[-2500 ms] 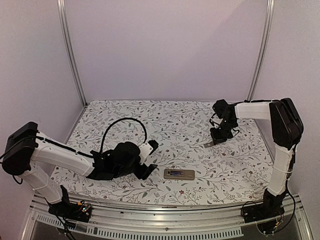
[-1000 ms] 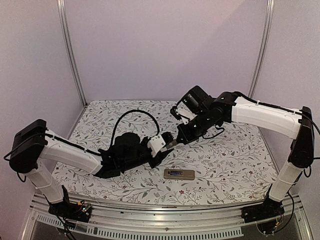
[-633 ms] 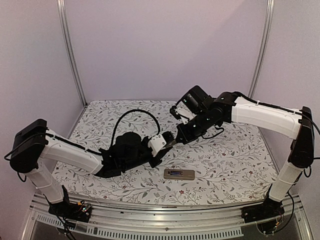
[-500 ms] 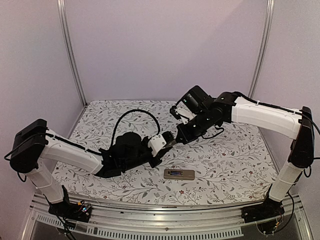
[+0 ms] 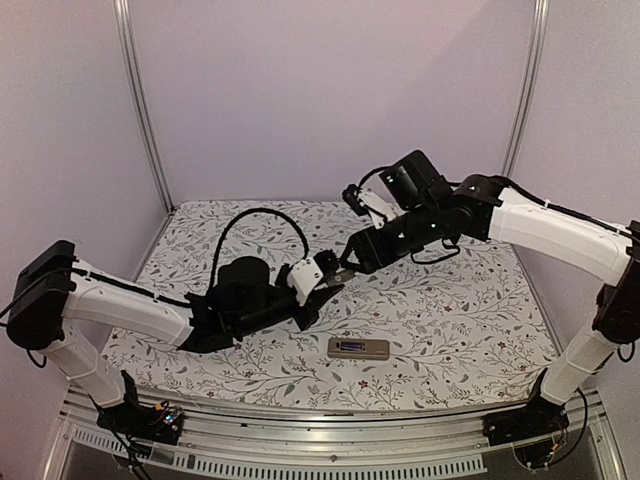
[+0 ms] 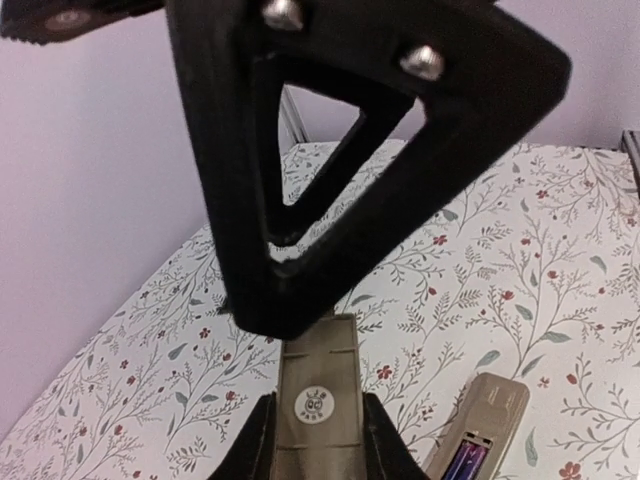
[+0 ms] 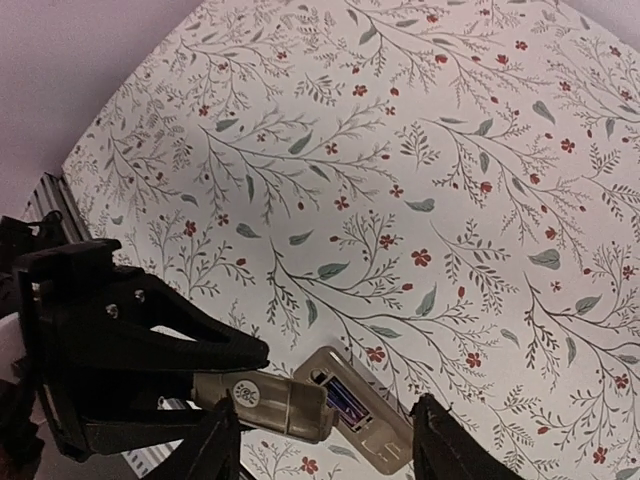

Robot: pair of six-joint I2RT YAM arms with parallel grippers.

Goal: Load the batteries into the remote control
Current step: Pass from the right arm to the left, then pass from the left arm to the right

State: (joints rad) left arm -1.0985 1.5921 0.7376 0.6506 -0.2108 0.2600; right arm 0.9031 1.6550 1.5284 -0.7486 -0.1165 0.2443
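Observation:
The remote control [image 5: 358,348] lies back-up on the floral table, its compartment uncovered, with the dark purplish batteries [image 7: 347,400] lying inside it. A grey-tan battery cover [image 6: 318,400] with a round sticker hangs above the table, and my left gripper [image 6: 318,432] is shut on its edges. My right gripper [image 7: 330,450] stands open just beyond the cover's far end, its black fingers [image 6: 300,200] wide apart and touching nothing. In the top view both grippers meet above the table's middle, the left gripper [image 5: 330,280] under the right gripper [image 5: 352,260].
The floral tablecloth [image 5: 460,320] covers the whole table. Lilac walls and two metal posts [image 5: 140,110] close in the back and sides. A black cable [image 5: 250,225] loops over the left arm.
The right gripper has opened, let go of the battery cover and drawn up and back to the right. The left gripper has closed on the cover and holds it alone.

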